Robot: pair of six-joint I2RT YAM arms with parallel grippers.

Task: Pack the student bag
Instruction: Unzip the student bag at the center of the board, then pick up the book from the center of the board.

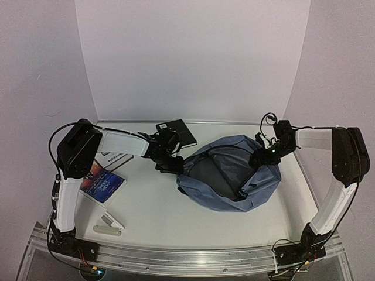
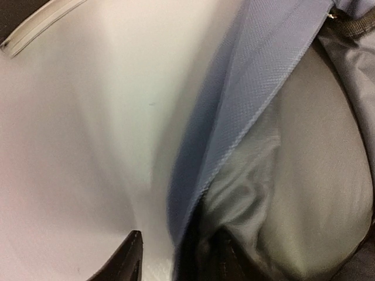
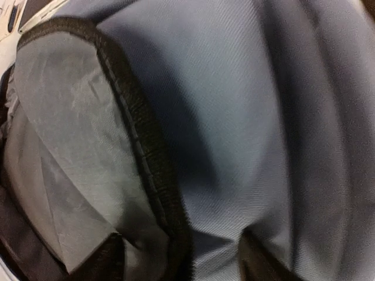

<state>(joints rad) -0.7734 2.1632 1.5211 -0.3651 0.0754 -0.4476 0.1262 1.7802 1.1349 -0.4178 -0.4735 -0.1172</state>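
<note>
The student bag (image 1: 229, 175) lies right of the table's (image 1: 152, 205) middle, its mouth gaping upward so the grey lining shows. The left gripper (image 1: 171, 164) sits at the mouth's left rim and the right gripper (image 1: 262, 157) at its right rim. In each wrist view the fingers stand apart with the rim lying loosely between them, nipped by neither. The step looks like setting the mouth open for loading. Both arms should lift straight clear so no finger snags the fabric and folds the opening shut. The left arm could then fetch the black notebook (image 1: 177, 132) near the far edge. Both wrist views are blurred. The bag's lining is in plain view, and it looks empty. The left forearm covers part of a white book (image 1: 115, 158) beside the blue-covered book (image 1: 103, 182). The small white object (image 1: 109, 225) near the near-left corner looks like a stapler.
</note>
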